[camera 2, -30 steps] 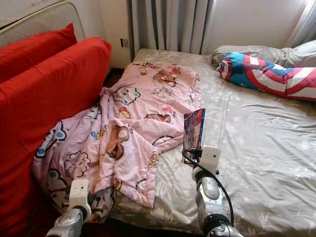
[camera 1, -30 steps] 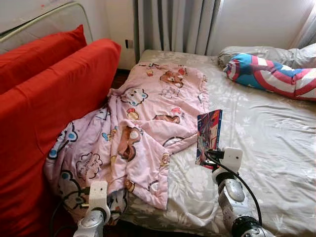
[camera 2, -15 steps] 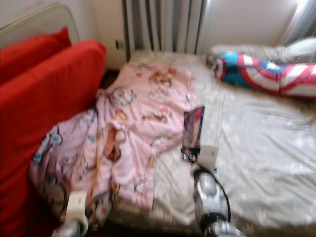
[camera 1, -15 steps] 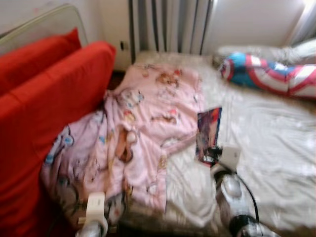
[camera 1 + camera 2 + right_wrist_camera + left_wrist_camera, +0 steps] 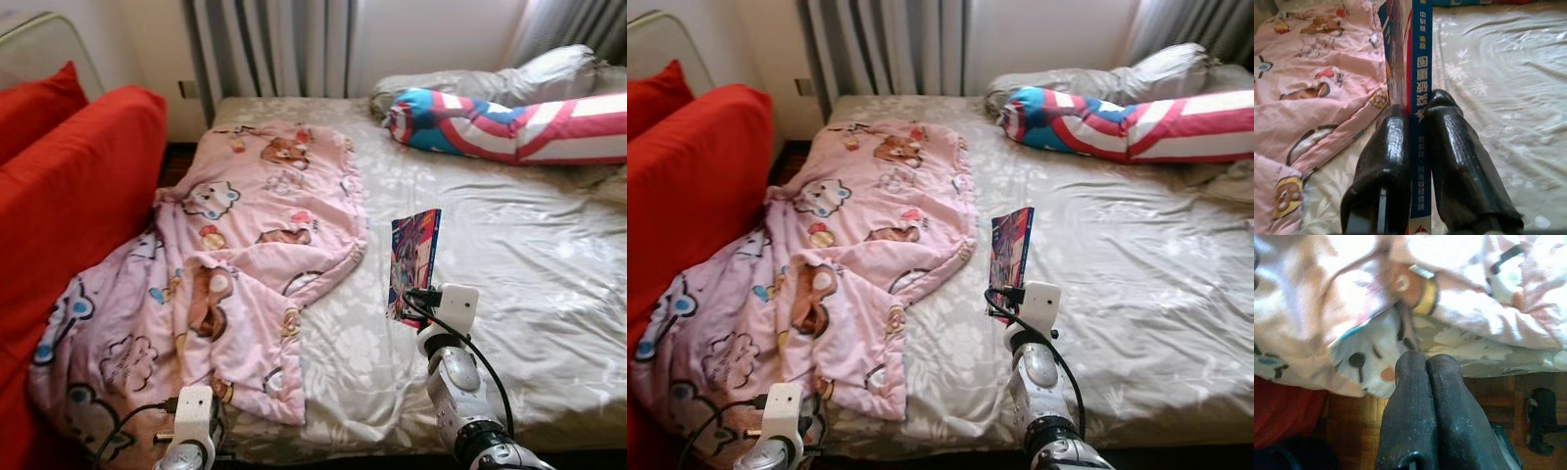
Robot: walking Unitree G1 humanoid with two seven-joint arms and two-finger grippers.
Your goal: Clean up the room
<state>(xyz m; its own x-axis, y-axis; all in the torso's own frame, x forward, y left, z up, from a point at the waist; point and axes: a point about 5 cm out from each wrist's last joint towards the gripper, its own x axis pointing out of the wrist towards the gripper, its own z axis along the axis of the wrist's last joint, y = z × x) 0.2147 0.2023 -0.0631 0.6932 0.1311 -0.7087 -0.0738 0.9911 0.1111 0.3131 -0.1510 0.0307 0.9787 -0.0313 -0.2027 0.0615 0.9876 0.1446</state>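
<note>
— What is in your right gripper (image 5: pixel 1418 127)?

— A thin book (image 5: pixel 412 264). My two black fingers (image 5: pixel 1457 156) pinch it by the spine, one on each side, and I hold it upright above the bed (image 5: pixel 529 264), over the grey flowered sheet just beside the edge of the pink blanket (image 5: pixel 245 255).

— And your left gripper (image 5: pixel 1426 364)?

— It hangs low at the foot of the bed, fingers pressed together with nothing between them. Its tips sit near the hem of the blanket where it spills over the mattress edge, with wooden floor (image 5: pixel 1352 416) below.

— How does the rest of the bed look?

— The blanket, printed with cartoon bears, lies rumpled across my left half of the mattress and droops toward the red cushions (image 5: pixel 69 186) beside it. At the head, a long bolster (image 5: pixel 509 122) in red, white and blue stripes lies across the sheet, with a grey pillow (image 5: pixel 460 83) behind it. Grey curtains (image 5: pixel 274 49) hang on the far wall.
</note>
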